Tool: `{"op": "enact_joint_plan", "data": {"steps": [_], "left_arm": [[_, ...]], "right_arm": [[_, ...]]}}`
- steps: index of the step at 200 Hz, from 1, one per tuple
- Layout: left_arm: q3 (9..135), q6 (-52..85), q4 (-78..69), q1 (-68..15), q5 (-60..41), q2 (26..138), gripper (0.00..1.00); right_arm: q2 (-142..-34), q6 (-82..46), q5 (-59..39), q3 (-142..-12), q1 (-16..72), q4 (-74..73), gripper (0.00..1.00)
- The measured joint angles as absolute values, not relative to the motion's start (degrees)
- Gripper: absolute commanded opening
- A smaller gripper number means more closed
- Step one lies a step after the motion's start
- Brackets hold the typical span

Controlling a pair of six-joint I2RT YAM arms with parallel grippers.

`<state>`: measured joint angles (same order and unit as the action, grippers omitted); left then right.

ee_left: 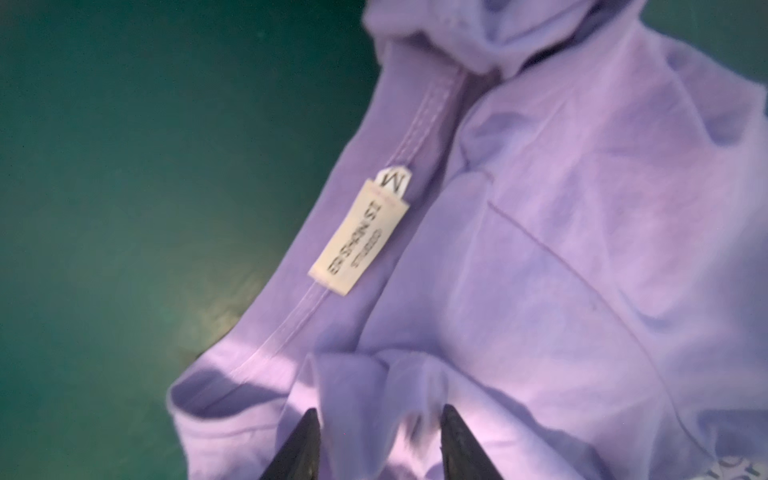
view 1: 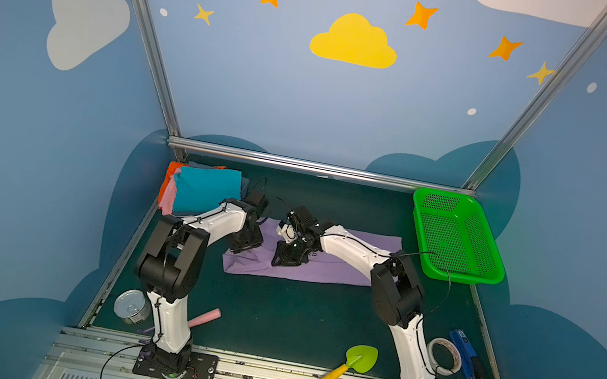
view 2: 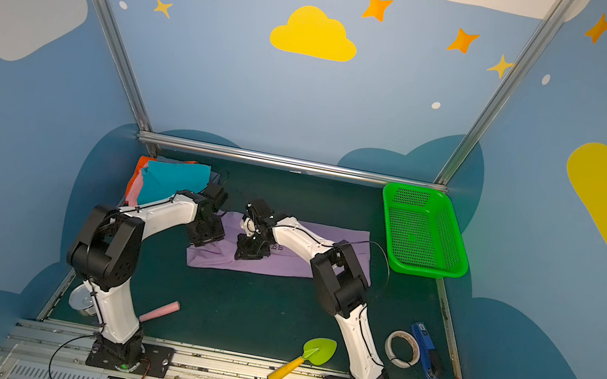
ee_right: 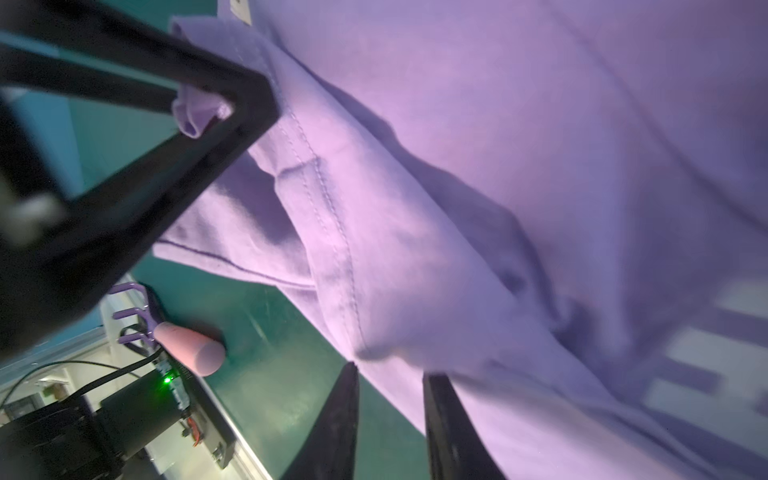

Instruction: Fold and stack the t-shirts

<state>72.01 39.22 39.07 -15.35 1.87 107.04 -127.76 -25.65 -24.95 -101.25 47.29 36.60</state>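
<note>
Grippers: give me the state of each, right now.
Left gripper: jaws open, a loose fold of the lavender shirt between them.
Right gripper: jaws open at the shirt's edge, holding nothing.

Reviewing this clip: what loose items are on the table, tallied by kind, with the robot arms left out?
T-shirts: 5, going by visible colours (lavender, teal, orange, pink, grey-blue)
Green basket: 1
Tin can: 1
Pink cylinder: 1
Toy trowel: 1
Tape roll: 1
Blue hand tool: 1
Total: 11
</note>
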Motion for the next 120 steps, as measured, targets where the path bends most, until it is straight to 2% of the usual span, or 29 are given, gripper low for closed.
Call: {"op": "enact_joint_plan", "data": {"steps": [11, 21, 56, 103, 110, 120], "left_arm": [[73.01, 39.13, 38.98, -15.35, 1.91, 108.73, 0.12], [74.24, 38.83, 39.27, -15.35, 1.98, 110.06, 0.06], [78.78, 37.95, 41.36, -15.35, 2.66, 111.53, 0.04], [86.76, 36.75, 44.6, -15.25, 3.73, 111.46, 0.08], [87.59, 36.62, 45.04, -15.2, 3.75, 111.5, 0.13], [88.99, 36.23, 45.78, -15.11, 3.75, 111.9, 0.28]], "right_arm": [[-126.13, -26.02, -25.36, -99.81, 46.74, 36.23, 0.29], [-124.44, -26.3, -25.67, -98.59, 46.13, 35.79, 0.29], [-120.4, -26.74, -26.15, -96.55, 45.6, 35.16, 0.28], [-120.2, -27.0, -26.28, -95.48, 45.63, 34.7, 0.28], [-120.2, -27.05, -26.3, -95.44, 45.63, 34.7, 0.28], [-120.2, -27.07, -26.33, -95.44, 45.63, 34.65, 0.28]]}}
